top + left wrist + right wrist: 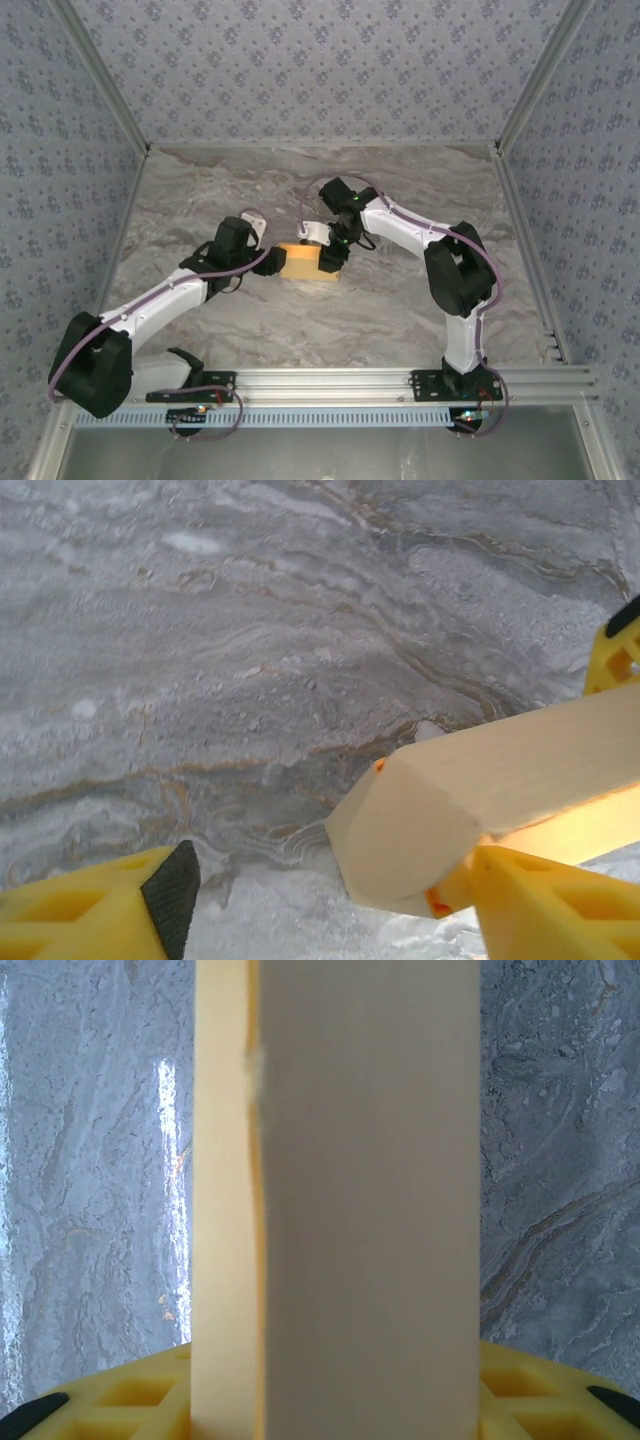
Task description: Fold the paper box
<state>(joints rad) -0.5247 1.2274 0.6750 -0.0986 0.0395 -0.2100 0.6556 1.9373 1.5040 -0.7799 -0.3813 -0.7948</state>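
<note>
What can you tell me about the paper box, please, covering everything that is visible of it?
The paper box is pale tan-yellow thin cardboard, folded into a long, slim rectangular shape with flat faces and an end flap with clipped corners. It lies roughly level over the middle of the marbled table, apparently lifted off it. The right gripper clamps its right end; the left gripper stands open around its left end, one finger against it, the other apart.

Was a robotics lab test cell: marble-print table walled in by patterned panels on aluminium posts; left arm and right arm bolted to a slotted aluminium rail along the frame's bottom.
</note>
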